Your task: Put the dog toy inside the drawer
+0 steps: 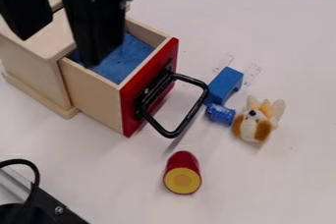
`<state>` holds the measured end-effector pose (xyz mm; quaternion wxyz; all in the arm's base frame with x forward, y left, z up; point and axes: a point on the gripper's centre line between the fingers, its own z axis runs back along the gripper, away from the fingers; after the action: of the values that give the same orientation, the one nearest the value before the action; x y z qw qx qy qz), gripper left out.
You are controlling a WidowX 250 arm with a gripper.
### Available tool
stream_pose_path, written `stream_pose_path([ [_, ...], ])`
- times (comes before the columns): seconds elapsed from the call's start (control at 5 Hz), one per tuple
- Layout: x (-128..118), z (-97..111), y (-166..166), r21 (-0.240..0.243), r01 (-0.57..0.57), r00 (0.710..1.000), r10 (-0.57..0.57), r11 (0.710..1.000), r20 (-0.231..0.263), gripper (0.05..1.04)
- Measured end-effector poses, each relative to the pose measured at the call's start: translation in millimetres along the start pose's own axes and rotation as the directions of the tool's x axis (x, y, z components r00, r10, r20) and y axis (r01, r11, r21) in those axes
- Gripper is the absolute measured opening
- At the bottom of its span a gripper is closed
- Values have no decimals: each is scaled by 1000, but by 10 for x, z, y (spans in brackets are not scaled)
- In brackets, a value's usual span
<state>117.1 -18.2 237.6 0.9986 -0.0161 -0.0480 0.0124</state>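
The dog toy (257, 122) lies on the table (242, 188), outside the drawer (151, 88), on the side where the black handle (190, 112) sticks out. Its nose and brown patches show to the camera. The long axis seems to run from upper right to lower left in the view, but the soft shape makes this not so certain. Just beside it is a small blue cylinder (222, 114), and I cannot tell if the two are touching. Next to this cylinder stands a blue block (226, 85), with clear plastic pieces near it. A red cylinder (183, 173) with a yellow end lies nearer to the camera.

The drawer is pulled out of the wooden box (36, 46), and blue lining (128, 58) shows inside. The gripper hangs over the box and the drawer, at the upper left of the view. Its fingers (96, 29) are apart, and nothing is between them.

So the dog toy is well apart from the fingers, toward the lower right, with the drawer front and the handle between. In my judgement, the next step is to go across the handle and grasp the toy over its narrow side. The blue cylinder could be caught together with it, and the soft toy will probably squeeze a little.
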Motion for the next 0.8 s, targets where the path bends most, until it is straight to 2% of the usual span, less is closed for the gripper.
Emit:
stream_pose_path([
  [0.2, -13, -30, 10, 6, 1, 1000, 0, 1000, -11, 999],
  [0.4, 178, -179, 54, 22, 2, 999, -1, 1000, -41, 999],
  [0.6, 347, -277, 59, 25, 6, 1000, -5, 1000, -27, 999],
  [0.8, 498, -477, 48, 27, -5, 999, 6, 1000, -44, 999],
])
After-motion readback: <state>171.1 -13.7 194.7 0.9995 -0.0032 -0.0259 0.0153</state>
